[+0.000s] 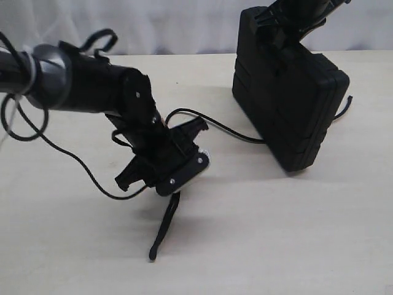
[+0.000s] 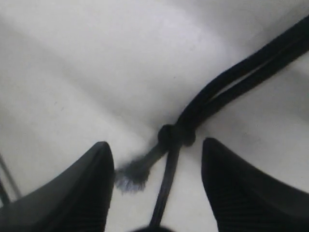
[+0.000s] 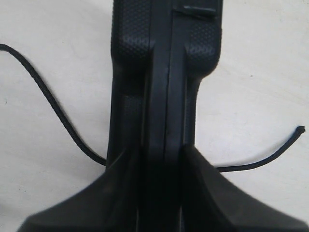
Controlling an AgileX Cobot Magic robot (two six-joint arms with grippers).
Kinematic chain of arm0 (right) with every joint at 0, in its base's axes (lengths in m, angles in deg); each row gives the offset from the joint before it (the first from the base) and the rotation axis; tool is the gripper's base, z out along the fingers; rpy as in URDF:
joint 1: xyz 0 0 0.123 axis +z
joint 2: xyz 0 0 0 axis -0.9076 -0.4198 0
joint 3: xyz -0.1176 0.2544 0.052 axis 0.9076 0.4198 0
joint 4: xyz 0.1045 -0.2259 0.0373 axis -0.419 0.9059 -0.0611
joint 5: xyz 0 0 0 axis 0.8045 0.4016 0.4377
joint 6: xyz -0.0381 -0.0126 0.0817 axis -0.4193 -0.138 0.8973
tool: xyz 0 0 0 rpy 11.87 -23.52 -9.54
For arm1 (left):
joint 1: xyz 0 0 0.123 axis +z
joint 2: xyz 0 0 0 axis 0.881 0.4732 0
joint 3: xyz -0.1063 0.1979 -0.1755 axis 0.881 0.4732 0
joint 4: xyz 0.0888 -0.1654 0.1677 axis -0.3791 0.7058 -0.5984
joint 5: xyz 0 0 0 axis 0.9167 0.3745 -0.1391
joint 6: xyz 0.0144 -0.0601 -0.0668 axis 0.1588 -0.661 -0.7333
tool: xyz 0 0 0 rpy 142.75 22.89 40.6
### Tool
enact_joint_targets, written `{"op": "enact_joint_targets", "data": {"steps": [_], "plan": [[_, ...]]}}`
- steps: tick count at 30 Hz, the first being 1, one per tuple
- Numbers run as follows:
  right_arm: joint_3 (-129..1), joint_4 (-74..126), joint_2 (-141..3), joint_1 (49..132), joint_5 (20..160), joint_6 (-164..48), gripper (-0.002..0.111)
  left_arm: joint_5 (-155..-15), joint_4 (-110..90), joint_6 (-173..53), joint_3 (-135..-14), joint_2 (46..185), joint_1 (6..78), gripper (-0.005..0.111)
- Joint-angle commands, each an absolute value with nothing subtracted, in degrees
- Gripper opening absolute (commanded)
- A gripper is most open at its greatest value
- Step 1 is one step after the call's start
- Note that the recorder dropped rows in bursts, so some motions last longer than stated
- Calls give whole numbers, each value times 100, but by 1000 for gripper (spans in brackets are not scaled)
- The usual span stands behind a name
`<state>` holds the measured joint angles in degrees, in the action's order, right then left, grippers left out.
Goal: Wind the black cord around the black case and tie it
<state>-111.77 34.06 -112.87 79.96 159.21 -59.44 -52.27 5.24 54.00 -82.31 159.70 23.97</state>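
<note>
- Exterior view: the flat rectangular matte black plastic case (image 1: 295, 104) stands on edge on the pale tabletop (image 1: 276, 246). The right gripper (image 1: 285, 27) clamps it from above. The thin black braided cord (image 1: 227, 130) runs from the case's base to the left gripper (image 1: 163, 163), which is well apart from the case.
- Left wrist view: the fingers (image 2: 91, 193) stand apart. The cord's knot (image 2: 176, 135) and frayed tip (image 2: 130, 176) lie between them, touching neither.
- Right wrist view: the fingers (image 3: 212, 193) grip the handle on top of the case, and the cord emerges on either side.
</note>
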Motion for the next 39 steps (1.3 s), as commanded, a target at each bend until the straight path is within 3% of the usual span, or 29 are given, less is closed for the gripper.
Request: {"op": "enact_joint_targets", "data": {"steps": [1, 8, 9, 12, 14, 20, 26, 39], "plan": [[-11185, 3436, -11333, 7969, 15972, -6026, 4, -5425, -542, 5579, -8203, 16229, 2172, 53], [-11185, 3436, -11335, 7969, 15972, -6026, 4, -6031, -640, 5579, -8203, 16586, 2172, 50], [-11185, 3436, -11335, 7969, 15972, -6026, 4, -6066, -637, 5579, -8203, 16590, 2172, 45], [-11185, 3436, -11335, 7969, 15972, -6026, 4, -5867, 262, 4795, -8203, 16605, 2172, 9], [-11185, 3436, -11335, 7969, 15972, -6026, 4, -5961, 726, 3645, -8225, 16605, 2172, 0], [-11185, 3436, -11335, 7969, 15972, -6026, 4, -6616, 789, 433, -8225, 16215, 2318, 0], [-11185, 3436, -11335, 7969, 15972, -6026, 4, -7460, 923, -3391, -8238, 15656, 3010, 0], [-11185, 3436, -11335, 7969, 15972, -6026, 4, -4676, 1143, -3932, -10277, 15969, 3036, 0]]}}
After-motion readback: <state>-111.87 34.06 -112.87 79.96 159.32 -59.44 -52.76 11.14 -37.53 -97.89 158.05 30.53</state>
